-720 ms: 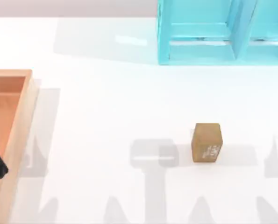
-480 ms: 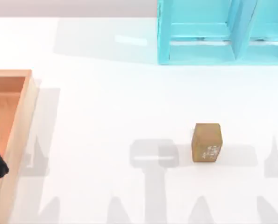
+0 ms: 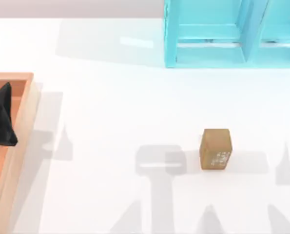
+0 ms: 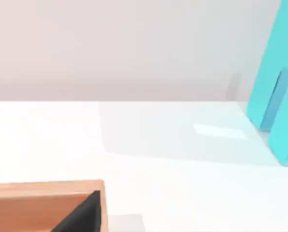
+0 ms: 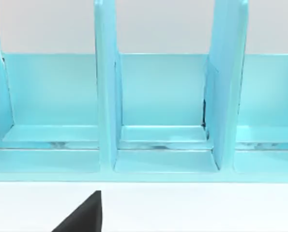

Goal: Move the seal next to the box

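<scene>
Task not started: seal (image 3: 216,149) sits untouched right of tabletop centre, well apart from box (image 3: 24,127) at left edge; left end effector (image 3: 1,117) hangs over box, grip state indiscernible.

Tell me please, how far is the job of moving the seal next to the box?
Nothing looks done yet: the seal stands alone on the white table, far right of the box. In hand: the left gripper hangs over the box at the table's left side. Left to do: reach the seal, grasp it, carry it beside the box's rim.
</scene>
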`<state>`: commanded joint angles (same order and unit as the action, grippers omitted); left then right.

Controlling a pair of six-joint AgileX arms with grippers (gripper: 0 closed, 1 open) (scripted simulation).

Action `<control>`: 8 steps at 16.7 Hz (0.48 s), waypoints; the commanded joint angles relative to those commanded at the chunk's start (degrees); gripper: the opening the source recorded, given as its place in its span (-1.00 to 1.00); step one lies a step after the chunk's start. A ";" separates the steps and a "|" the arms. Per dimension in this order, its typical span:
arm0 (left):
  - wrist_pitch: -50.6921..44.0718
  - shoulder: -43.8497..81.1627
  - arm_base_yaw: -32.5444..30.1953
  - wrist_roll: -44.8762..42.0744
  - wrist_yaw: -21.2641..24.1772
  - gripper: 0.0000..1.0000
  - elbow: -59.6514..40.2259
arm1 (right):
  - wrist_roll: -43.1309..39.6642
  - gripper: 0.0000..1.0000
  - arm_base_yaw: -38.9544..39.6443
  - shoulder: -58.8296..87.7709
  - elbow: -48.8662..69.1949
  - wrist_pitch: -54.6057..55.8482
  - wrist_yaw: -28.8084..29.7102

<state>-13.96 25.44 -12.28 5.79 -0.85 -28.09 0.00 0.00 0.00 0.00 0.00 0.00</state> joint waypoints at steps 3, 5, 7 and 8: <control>-7.22 13.60 -6.53 5.05 0.01 1.00 -17.64 | 0.00 1.00 0.00 0.00 0.00 0.00 0.00; -12.41 23.26 -11.11 9.37 0.19 1.00 -31.05 | 0.00 1.00 0.00 0.00 0.00 0.00 0.00; -17.90 33.27 -15.67 14.26 0.45 1.00 -45.31 | 0.00 1.00 0.00 0.00 0.00 0.00 0.00; -20.80 38.39 -17.91 16.85 0.61 1.00 -52.59 | 0.00 1.00 0.00 0.00 0.00 0.00 0.00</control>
<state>-34.76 63.83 -30.19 22.63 -0.24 -80.68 0.00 0.00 0.00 0.00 0.00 0.00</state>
